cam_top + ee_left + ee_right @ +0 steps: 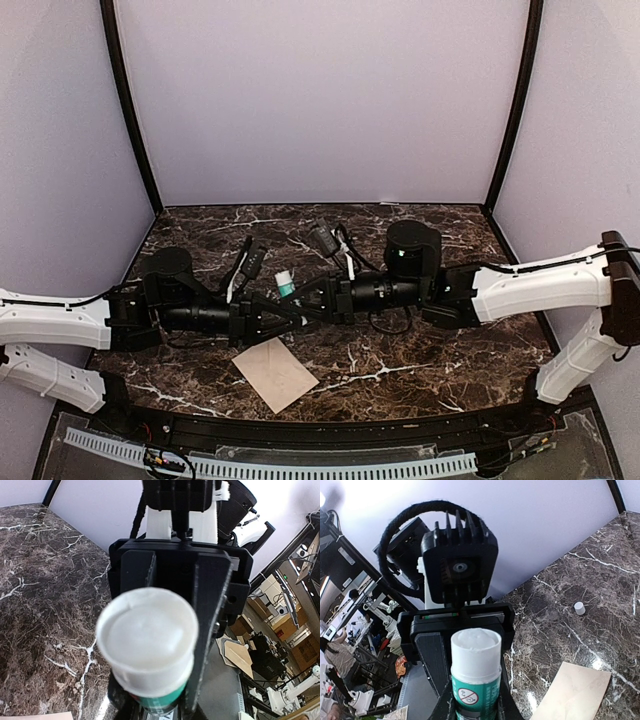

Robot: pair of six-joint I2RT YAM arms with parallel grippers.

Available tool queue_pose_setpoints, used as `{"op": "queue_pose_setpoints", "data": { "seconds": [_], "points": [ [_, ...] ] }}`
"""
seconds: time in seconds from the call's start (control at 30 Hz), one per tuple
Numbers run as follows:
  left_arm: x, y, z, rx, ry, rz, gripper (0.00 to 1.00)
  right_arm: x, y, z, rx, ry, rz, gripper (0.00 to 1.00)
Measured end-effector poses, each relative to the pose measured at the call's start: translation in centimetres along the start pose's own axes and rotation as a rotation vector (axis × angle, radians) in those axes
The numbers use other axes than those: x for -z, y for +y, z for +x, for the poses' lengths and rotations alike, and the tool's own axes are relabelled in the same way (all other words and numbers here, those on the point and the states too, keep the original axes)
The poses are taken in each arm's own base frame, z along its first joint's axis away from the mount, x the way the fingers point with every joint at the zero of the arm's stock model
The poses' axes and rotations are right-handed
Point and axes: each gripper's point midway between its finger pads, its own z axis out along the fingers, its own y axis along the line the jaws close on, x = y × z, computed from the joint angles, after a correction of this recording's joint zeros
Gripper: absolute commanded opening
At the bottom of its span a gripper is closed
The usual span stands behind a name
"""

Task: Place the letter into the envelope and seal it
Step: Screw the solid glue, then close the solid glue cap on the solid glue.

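Observation:
A green glue stick (286, 284) with its white glue end bare stands upright between both grippers above the table's middle. My left gripper (268, 312) reaches in from the left and my right gripper (312, 298) from the right; both look closed on the stick. The stick fills the left wrist view (150, 650) and rises between my fingers in the right wrist view (475, 675). The cream envelope (275, 373) lies flat on the table just in front of the grippers, also in the right wrist view (575, 692). The letter does not show as a separate sheet.
A small white cap (579, 608) sits alone on the dark marble table (430, 370). Black cables and cameras are mounted on the grippers. White walls close in the back and sides; a black rail (300, 432) runs along the near edge.

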Motion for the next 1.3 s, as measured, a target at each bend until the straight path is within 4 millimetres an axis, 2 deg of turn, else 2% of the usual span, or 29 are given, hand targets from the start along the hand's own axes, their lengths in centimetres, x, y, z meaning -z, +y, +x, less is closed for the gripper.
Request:
{"op": "queue_pose_setpoints", "data": {
  "seconds": [0.03,0.07,0.13,0.17,0.2,0.23,0.33,0.47,0.53,0.67,0.83,0.9,0.97,1.1,1.3],
  "points": [
    [0.0,0.1,0.1,0.007,0.002,-0.002,0.00,0.0,-0.1,0.0,0.004,0.001,0.006,0.00],
    [0.0,0.1,0.1,0.013,0.003,-0.006,0.03,0.0,-0.2,0.0,0.012,0.001,0.010,0.00],
    [0.0,0.5,0.2,0.019,0.003,-0.023,0.17,-0.1,-0.4,0.1,0.018,0.003,0.023,0.00],
    [0.0,0.7,0.2,0.022,0.004,-0.034,0.33,-0.1,-0.5,0.2,0.020,0.003,0.032,0.00],
    [0.0,0.9,0.2,0.026,0.005,-0.048,0.41,0.0,-0.8,0.2,0.023,0.002,0.046,0.00],
    [0.0,1.1,0.2,0.031,0.005,-0.062,0.53,0.0,-0.9,0.1,0.026,0.000,0.054,0.00],
    [0.3,2.5,0.4,0.042,0.014,-0.137,0.74,0.6,-1.5,-0.1,0.017,-0.009,0.109,0.00],
    [2.1,6.9,1.3,0.112,0.046,-0.326,0.86,2.4,-2.3,-0.9,0.028,-0.035,0.186,0.00],
    [4.0,9.8,1.6,0.160,0.058,-0.451,0.90,3.2,-2.5,-1.2,0.036,-0.043,0.214,0.00],
    [9.0,15.0,1.8,0.237,0.065,-0.716,0.93,4.4,-3.2,-0.9,0.057,-0.026,0.270,0.00],
    [15.9,20.6,1.6,0.323,0.051,-1.023,0.95,4.9,-4.0,0.8,0.060,0.024,0.302,0.00],
    [18.3,22.5,2.3,0.362,0.061,-1.126,0.92,5.0,-4.3,1.4,0.055,0.042,0.310,0.00],
    [20.3,24.2,3.3,0.408,0.084,-1.211,0.85,5.1,-4.5,2.0,0.052,0.055,0.315,0.00],
    [22.4,26.3,5.2,0.476,0.144,-1.294,0.66,5.1,-4.7,2.6,0.051,0.069,0.317,0.00],
    [22.9,27.6,7.4,0.528,0.234,-1.312,0.60,5.2,-4.9,3.2,0.046,0.082,0.320,0.00]
  ]
}}
